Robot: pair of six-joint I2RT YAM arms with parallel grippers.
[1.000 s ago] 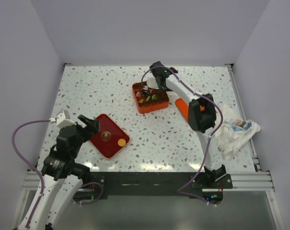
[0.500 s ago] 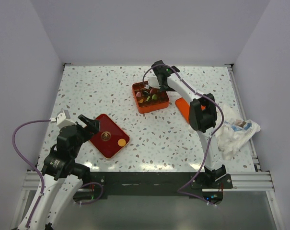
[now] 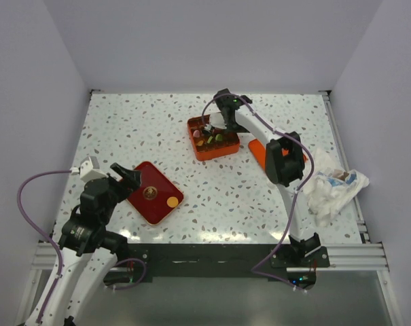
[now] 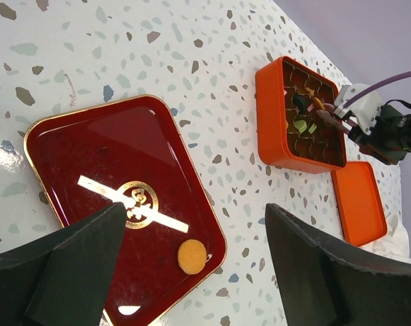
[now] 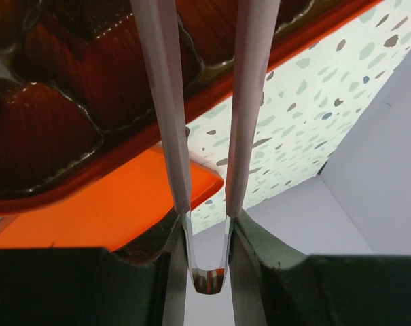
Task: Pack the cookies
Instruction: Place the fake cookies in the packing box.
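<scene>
From above, a speckled desk is seen. An orange box with moulded compartments is set toward the far middle. Several cookies in green, yellow and orange are lodged in its compartments. An orange lid is laid just right of the box, partly covered by the right arm. A red tray is placed nearer the left arm, and a single orange cookie is left on its near right corner. A crumpled white cloth is heaped at the right edge. The left pincer is held released just beside the tray's left edge. The right pincer is poised over the box's far side.

In the left wrist view, the tray and its single cookie are framed between the widely parted dark fingers. Beyond, white tweezers are pointed from the right pincer into the box, their tips among the cookies. Whether a cookie is pinched there cannot be told.

In the right wrist view, the pincer is seen clenched on the tweezers' looped end. The two white blades are run up across the box's rim, and the tips are cut off at the top edge. The lid is visible beneath the box edge.
</scene>
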